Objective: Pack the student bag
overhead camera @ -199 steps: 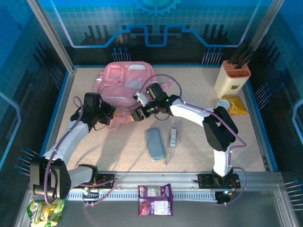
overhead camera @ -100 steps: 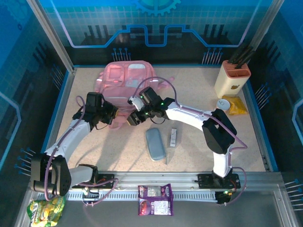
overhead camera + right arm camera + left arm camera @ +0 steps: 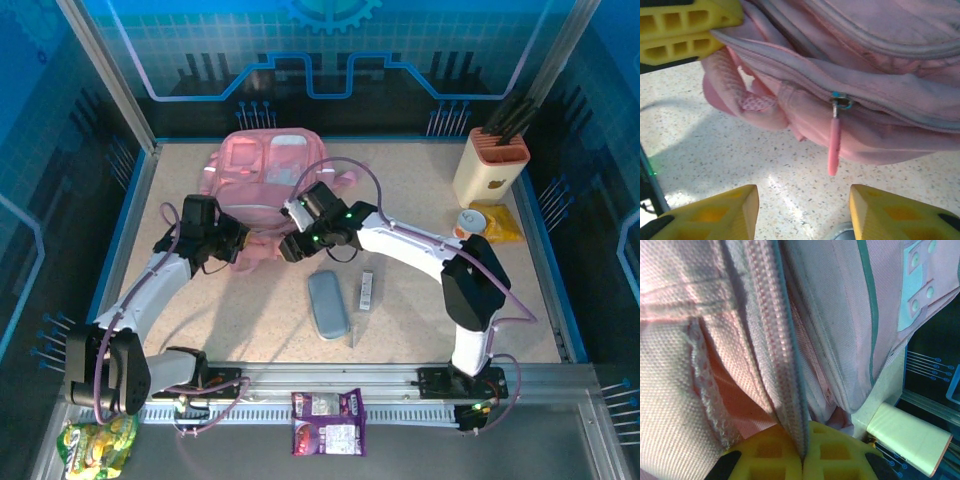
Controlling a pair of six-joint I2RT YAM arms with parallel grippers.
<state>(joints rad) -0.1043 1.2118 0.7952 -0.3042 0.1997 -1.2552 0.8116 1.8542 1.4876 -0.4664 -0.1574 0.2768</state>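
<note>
The student bag (image 3: pixel 262 165), a big pink backpack, lies at the back of the table left of centre. My left gripper (image 3: pixel 238 245) is shut on the bag's near zipped edge (image 3: pixel 785 355); the fabric runs straight into its yellow pads (image 3: pixel 765 452). In the right wrist view that same pinch appears at the upper left, on the bag (image 3: pixel 880 90). My right gripper (image 3: pixel 804 207) stands open just short of the bag, its fingers (image 3: pixel 715 215) wide apart over bare table. A pink zip pull (image 3: pixel 834 142) hangs from the zipper ahead of it, untouched. From above, the right gripper (image 3: pixel 292 247) sits at the bag's near edge.
A grey pencil case (image 3: pixel 327 304) and a small slim packet (image 3: pixel 367 290) lie near the table's middle. A peach holder of dark pens (image 3: pixel 489 160), a white roll (image 3: pixel 470 220) and a yellow pouch (image 3: pixel 499 222) stand at right. Snack packs (image 3: pixel 328 422) lie below the front rail.
My right gripper swung left along the bag's near edge, then came back slightly right, staying open. The left gripper has kept its hold and barely moved.
</note>
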